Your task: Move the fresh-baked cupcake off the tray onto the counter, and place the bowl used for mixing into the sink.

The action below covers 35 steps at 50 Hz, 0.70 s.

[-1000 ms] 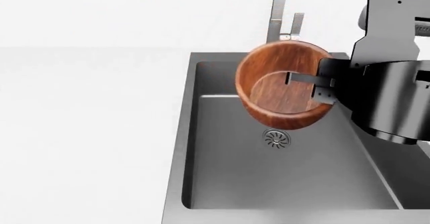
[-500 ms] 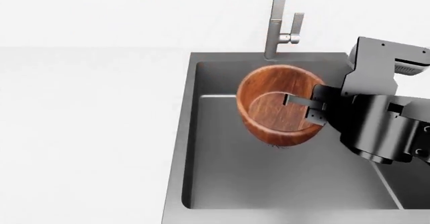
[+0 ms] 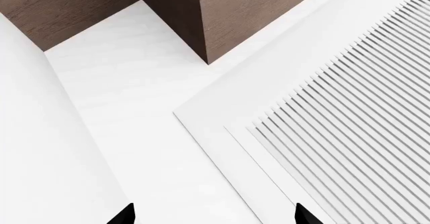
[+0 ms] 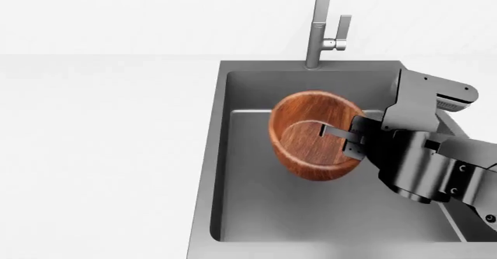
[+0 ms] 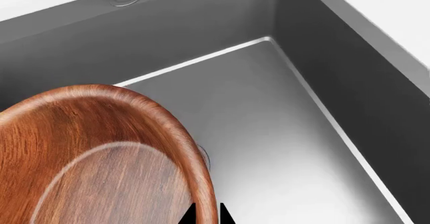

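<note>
The reddish-brown wooden bowl [image 4: 311, 137] hangs tilted inside the dark grey sink [image 4: 256, 212], low over its floor and covering the drain. My right gripper [image 4: 351, 138] is shut on the bowl's right rim, one finger inside and one outside. In the right wrist view the bowl [image 5: 100, 158] fills the near side, with the rim pinched between my right gripper's [image 5: 205, 215] dark fingertips. My left gripper [image 3: 213, 216] is open and empty over a white surface. The cupcake and the tray are out of view. The white counter [image 4: 101, 154] lies left of the sink.
A tall steel faucet [image 4: 322, 23] stands behind the sink. In the left wrist view a brown wood cabinet corner [image 3: 201, 17] and a white slatted panel [image 3: 349, 123] show below the left gripper.
My right gripper has lowered the bowl from beside the faucet down into the sink basin, and it now hides the drain.
</note>
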Available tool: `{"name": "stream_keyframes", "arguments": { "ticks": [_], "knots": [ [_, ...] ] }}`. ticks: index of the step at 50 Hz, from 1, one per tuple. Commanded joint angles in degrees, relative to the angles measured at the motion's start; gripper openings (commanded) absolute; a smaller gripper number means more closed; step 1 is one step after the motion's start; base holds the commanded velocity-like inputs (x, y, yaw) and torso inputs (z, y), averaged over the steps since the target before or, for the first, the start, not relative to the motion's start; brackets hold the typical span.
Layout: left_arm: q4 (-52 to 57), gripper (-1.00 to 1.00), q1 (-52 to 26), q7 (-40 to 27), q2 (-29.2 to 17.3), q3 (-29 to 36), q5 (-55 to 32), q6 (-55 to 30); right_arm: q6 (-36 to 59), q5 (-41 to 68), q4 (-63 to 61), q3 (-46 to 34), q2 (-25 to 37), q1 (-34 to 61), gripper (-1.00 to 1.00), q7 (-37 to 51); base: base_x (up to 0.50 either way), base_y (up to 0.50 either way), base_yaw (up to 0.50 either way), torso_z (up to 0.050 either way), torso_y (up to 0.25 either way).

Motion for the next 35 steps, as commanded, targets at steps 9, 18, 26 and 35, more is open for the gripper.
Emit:
{"name": "stream_keyframes", "arguments": {
  "ticks": [9, 18, 26, 35],
  "knots": [
    [-0.01, 1.00, 0.09, 0.06, 0.01, 0.02, 0.02, 0.10, -1.29, -1.22, 1.34, -0.45, -0.84, -2.79, -1.00, -1.18, 0.00, 0.00, 0.00, 0.000, 0.001],
    [-0.04, 1.00, 0.02, -0.01, -0.02, 0.09, 0.10, 0.09, -0.89, -1.06, 1.76, -0.51, -1.07, -3.23, -1.00, -2.17, 0.00, 0.00, 0.00, 0.000, 0.000],
    [0.00, 1.00, 0.10, 0.02, 0.01, 0.09, 0.12, 0.14, -0.20, -0.51, 1.87, -0.55, -1.15, -3.42, -1.00, -2.82, 0.00, 0.00, 0.00, 0.000, 0.000],
    [0.00, 1.00, -0.06, -0.18, -0.14, 0.19, 0.17, 0.07, 0.48, -0.13, 2.25, -0.76, -1.43, -3.95, -1.00, -3.80, 0.00, 0.00, 0.00, 0.000, 0.001]
  ]
}}
